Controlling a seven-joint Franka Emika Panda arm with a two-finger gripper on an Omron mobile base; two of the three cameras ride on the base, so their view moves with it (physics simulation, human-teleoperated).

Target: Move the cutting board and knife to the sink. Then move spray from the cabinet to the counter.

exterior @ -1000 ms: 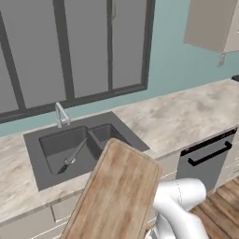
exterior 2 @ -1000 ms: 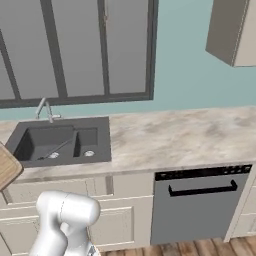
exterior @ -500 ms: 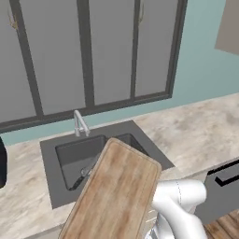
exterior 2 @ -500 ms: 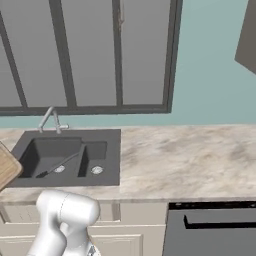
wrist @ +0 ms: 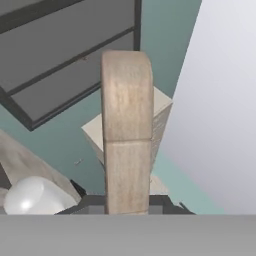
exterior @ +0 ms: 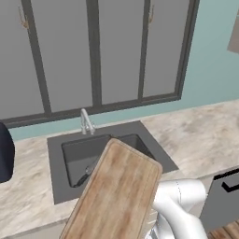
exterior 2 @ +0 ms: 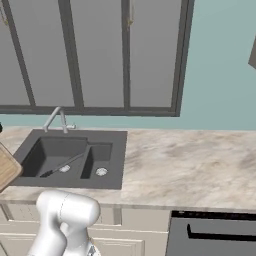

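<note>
The counter (exterior 2: 185, 162) runs wide ahead of me, beige stone with grey-brown veining, stretching off to my right past the sink and above a dark-fronted appliance (exterior 2: 210, 235) set under it. Behind it stand tall grey window panes (exterior: 93, 51) in dark frames against a teal wall.

The sink (exterior: 70, 161) sits in that counter just beyond what I carry, dark grey with a large basin and a smaller one, a slim silver faucet (exterior: 85, 122) rising at its back edge. In the right base view the knife (exterior 2: 65, 164) lies inside the large basin, blade slanting toward the divider, handle lower to my left.

The cutting board (exterior: 116, 191) is up off the counter, tilted, its far rounded end still short of the sink. From the hand view I see the board (wrist: 127, 135) edge-on, rising straight out from between my fingers. My pincer (wrist: 127, 210) is clamped on the cutting board at its near end; the fingertips themselves are hidden low in that view.
</note>
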